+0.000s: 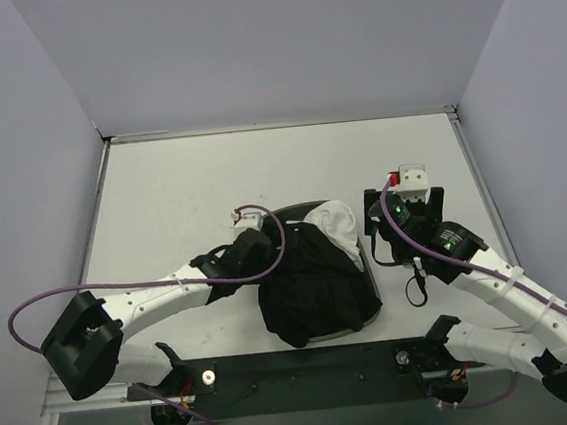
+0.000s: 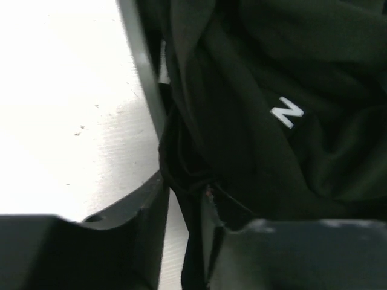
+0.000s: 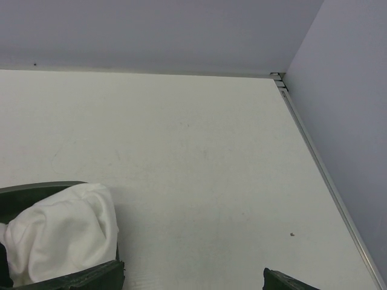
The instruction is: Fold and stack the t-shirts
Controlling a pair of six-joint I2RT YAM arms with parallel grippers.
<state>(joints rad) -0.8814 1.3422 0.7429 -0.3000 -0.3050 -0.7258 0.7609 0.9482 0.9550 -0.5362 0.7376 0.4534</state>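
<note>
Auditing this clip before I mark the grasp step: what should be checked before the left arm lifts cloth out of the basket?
1. Black t-shirt inside the left pincer: ok, a fold sits between its fingers.
2. Grip tight enough to lift: cannot tell.
3. Basket rim outside that grip: cannot tell, the rim runs up against one finger.
4. Right pincer open and empty: ok, over bare table.
5. White garment apart from the left pincer: ok, it lies at the basket's far right.
</note>
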